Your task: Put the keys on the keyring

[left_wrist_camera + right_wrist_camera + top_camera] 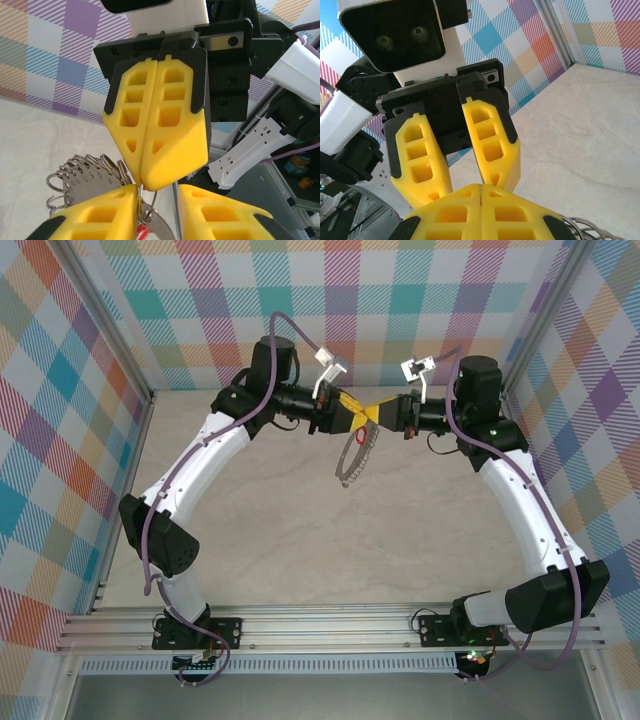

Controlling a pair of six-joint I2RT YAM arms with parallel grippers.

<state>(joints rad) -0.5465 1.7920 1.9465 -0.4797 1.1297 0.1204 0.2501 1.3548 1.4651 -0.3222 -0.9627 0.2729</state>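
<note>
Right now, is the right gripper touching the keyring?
Touching. In the left wrist view the right gripper, shut, pinches the keyring at its tip.

The left arm (200, 465) and right arm (520, 490) arch inward from the near edge, meeting at far centre. The left gripper (362, 416) is spread. The right gripper (380, 411) is pressed closed, its tips between the left's fingers.

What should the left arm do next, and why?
Probably close the left gripper on the keyring: its fingers stand open around the wire loop, while the shut right gripper holds the ring hanging with the red-tagged key.
</note>
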